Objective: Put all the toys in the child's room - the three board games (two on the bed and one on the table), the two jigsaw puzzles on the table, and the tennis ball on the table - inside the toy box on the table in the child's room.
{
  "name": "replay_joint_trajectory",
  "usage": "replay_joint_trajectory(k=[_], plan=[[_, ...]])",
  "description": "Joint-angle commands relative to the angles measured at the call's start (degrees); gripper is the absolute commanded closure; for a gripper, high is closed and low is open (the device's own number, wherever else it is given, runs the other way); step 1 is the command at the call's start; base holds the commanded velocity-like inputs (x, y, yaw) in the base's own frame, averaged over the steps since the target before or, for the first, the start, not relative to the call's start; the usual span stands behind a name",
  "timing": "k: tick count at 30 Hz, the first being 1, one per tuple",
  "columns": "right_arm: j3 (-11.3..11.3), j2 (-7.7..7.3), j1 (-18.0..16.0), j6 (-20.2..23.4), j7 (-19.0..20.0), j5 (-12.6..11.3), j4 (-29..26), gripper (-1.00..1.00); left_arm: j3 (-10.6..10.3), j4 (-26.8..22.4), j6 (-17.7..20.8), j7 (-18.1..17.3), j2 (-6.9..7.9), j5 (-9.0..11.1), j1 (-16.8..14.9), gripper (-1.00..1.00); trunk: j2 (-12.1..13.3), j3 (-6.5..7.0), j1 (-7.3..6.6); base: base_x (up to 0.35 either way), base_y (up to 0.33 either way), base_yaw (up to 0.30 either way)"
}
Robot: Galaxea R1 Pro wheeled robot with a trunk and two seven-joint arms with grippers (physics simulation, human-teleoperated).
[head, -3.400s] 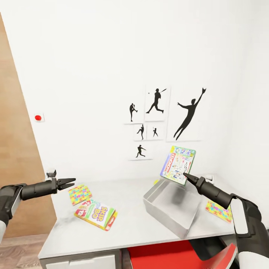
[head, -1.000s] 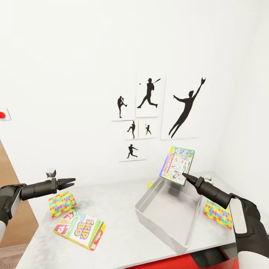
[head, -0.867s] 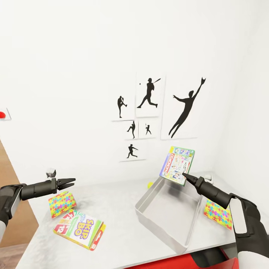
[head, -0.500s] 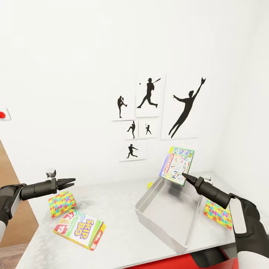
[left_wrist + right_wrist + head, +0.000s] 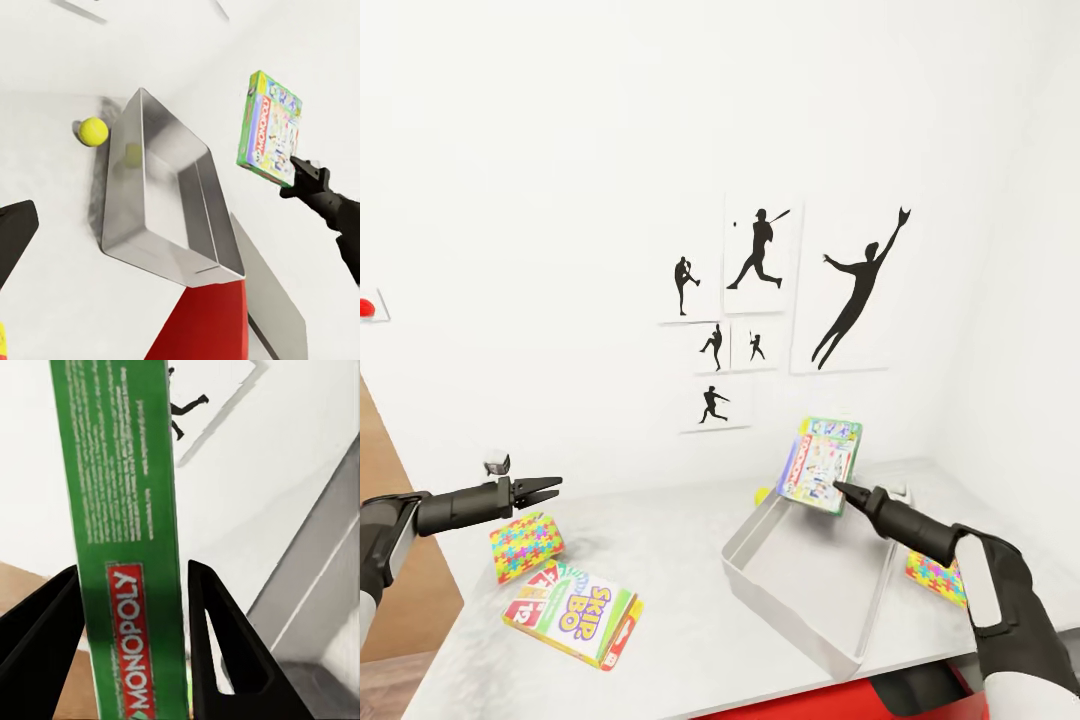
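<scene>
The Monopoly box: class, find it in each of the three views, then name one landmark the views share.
Head view: Monopoly box right of centre, above the toy box, in the right gripper.
Left wrist view: upper right, beside the toy box.
Right wrist view: centre, between the fingers.
Shared landmark: the toy box.

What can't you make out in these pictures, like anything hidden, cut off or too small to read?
- Tennis ball: head view, mostly hidden behind the toy box wall.
- Right-hand jigsaw puzzle: head view, partly covered by the right arm.
- Monopoly box: right wrist view, fine print on its edge too small to read; top and bottom cut off by the frame.
</scene>
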Motion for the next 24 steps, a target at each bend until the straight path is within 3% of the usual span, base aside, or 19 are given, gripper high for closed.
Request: replay_joint_trajectory(k=[1,3,9,12,17,24], plan=[[0.0,-0.18,-0.4,0.6,-1.1,-0.8,2.2,1.0,0.1,0.0,0.6,-0.3,0.02,-0.1,0.0,-1.0,-0.1,-0.02,0.02,0.0,0.0,0.0],[0.1,-0.5,-1.9,0.6,-3.4,-0.9,5.8,1.0,0.1,0.0,0.6,-0.3,0.0,-0.2,0.0,-1.0,-0.1,-0.02,0.02,0.0,0.0,0.0],[0.1,-2.18,-10.7,1.0,-9.6,-0.8,18.4,1.0,0.1,0.0,0.6,-0.3,-0.01,-0.2,0.0,-1.0,-0.1,-0.02,0.02,0.0,0.0,0.0],[0.1,-4.06,-14.6,1.0,-11.6,-1.1,24.7,1.0,0.1,0.0,0.6,-0.2,-0.01,-0.2,0.0,-1.0,-0.1,-0.02,0.02,0.0,0.0,0.0],[0.0,-6.13,-16.6,0.9,-12.5,-1.3,27.9,1.0,0.0,0.0,0.6,-0.2,-0.02,-0.2,0.0,-1.0,-0.1,-0.02,0.02,0.0,0.0,0.0],[-0.1,-7.47,-17.1,0.9,-12.7,-1.2,28.5,1.0,0.0,0.0,0.6,-0.2,-0.02,-0.3,0.0,-1.0,-0.1,-0.02,0.02,0.0,0.0,0.0]])
